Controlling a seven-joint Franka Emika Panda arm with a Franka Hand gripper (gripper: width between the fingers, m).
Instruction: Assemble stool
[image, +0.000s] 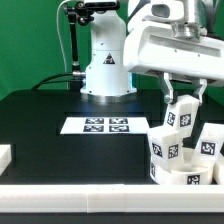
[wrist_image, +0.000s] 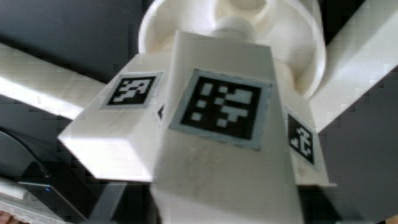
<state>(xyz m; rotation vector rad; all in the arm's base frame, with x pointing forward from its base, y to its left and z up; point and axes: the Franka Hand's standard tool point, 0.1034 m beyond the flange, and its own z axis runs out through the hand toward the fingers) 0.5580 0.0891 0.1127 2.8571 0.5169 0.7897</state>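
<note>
The arm (image: 170, 45) reached down above the seat (image: 186, 166) at the exterior view's right, jaws clamped on a leg (image: 181, 117) whose long axis stood nearly upright.

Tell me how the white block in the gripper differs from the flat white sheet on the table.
The leg is held up in the gripper; the marker board lies flat on the table. The leg is a chunky block with tags on several faces; the marker board is a thin sheet with tags only on top. Both are white with black-and-white square tags.
</note>
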